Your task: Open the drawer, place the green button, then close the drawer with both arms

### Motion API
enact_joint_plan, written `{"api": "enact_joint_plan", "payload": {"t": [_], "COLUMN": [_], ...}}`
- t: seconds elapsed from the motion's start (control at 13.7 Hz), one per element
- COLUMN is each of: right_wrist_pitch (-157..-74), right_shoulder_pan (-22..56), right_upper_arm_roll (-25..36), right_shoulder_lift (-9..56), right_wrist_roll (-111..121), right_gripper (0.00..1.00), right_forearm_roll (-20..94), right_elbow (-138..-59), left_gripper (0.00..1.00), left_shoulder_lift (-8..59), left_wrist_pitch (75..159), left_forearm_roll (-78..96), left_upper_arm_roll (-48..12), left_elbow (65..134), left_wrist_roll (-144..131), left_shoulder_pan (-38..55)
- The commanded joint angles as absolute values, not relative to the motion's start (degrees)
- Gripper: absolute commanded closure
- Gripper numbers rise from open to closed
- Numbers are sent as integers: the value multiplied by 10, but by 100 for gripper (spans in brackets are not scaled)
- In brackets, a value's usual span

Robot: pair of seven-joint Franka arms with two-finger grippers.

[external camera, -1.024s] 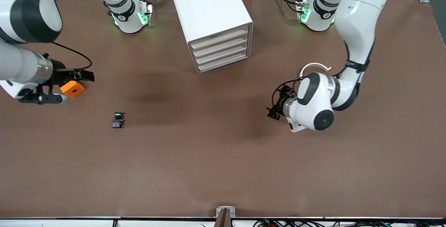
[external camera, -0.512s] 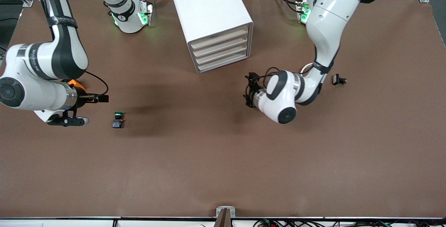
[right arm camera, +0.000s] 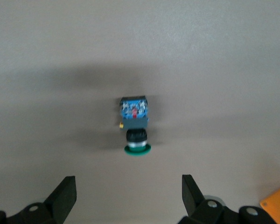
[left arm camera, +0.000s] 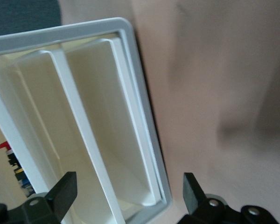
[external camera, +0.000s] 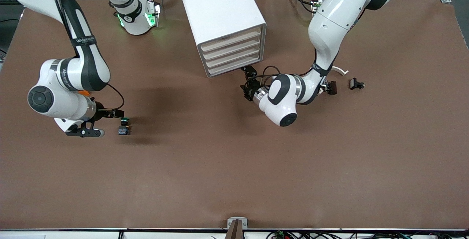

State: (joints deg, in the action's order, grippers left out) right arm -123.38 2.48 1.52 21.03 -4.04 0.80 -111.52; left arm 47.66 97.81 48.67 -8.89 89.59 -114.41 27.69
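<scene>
The cabinet (external camera: 221, 22) stands on the brown bench (external camera: 234, 165) between the two arm bases, all four drawers pushed in. The left gripper (external camera: 247, 81) hangs just in front of the lowest drawer (external camera: 234, 66), fingers (left arm camera: 60, 191) spread wide and empty; its wrist view shows the cabinet's cream fronts (left arm camera: 88, 121) close up.

The button (external camera: 124, 125) lies on the bench toward the right arm's end, nearer the front camera than the cabinet. The right gripper (external camera: 118, 113) hovers well above it, fingers (right arm camera: 63, 193) wide apart, holding nothing, with the button (right arm camera: 136, 123) centred between them. An orange cube (right arm camera: 276, 206) lies near.
</scene>
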Motion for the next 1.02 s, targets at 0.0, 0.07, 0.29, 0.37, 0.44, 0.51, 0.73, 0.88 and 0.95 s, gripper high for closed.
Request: {"api": "enact_joint_plan", "payload": {"t": [0.0, 0.07, 0.29, 0.37, 0.44, 0.51, 0.73, 0.88, 0.95], "right_wrist_pitch": [-1264, -1264, -1280, -1293, -1308, -1321, -1339, -1346, -1346], "right_shoulder_pan": [18, 18, 17, 17, 17, 17, 18, 17, 17], "right_upper_arm_roll": [11, 11, 11, 11, 11, 11, 11, 11, 11], "right_shoulder_lift": [237, 245, 281, 292, 303, 315, 335, 343, 346], "right_wrist_roll": [-38, -38, -38, -37, -37, -35, -18, -18, -18], "right_gripper": [0, 0, 0, 0, 0, 0, 0, 0, 0], "right_forearm_roll": [-4, -4, -3, -3, -3, -4, -3, -4, -4], "right_elbow": [-1105, -1096, -1081, -1081, -1081, -1081, -1080, -1081, -1081], "left_gripper": [0, 4, 23, 25, 29, 33, 51, 69, 75], "left_shoulder_lift": [496, 500, 512, 516, 519, 520, 523, 527, 529], "left_wrist_pitch": [939, 922, 902, 897, 896, 896, 889, 889, 889], "left_forearm_roll": [528, 539, 552, 560, 562, 562, 571, 574, 572], "left_upper_arm_roll": [-91, -91, -91, -91, -91, -91, -91, -91, -91], "left_elbow": [884, 884, 883, 883, 883, 883, 883, 882, 882], "left_wrist_roll": [-1180, -1189, -1215, -1218, -1221, -1234, -1251, -1254, -1269], "left_shoulder_pan": [283, 285, 294, 299, 305, 307, 315, 317, 319]}}
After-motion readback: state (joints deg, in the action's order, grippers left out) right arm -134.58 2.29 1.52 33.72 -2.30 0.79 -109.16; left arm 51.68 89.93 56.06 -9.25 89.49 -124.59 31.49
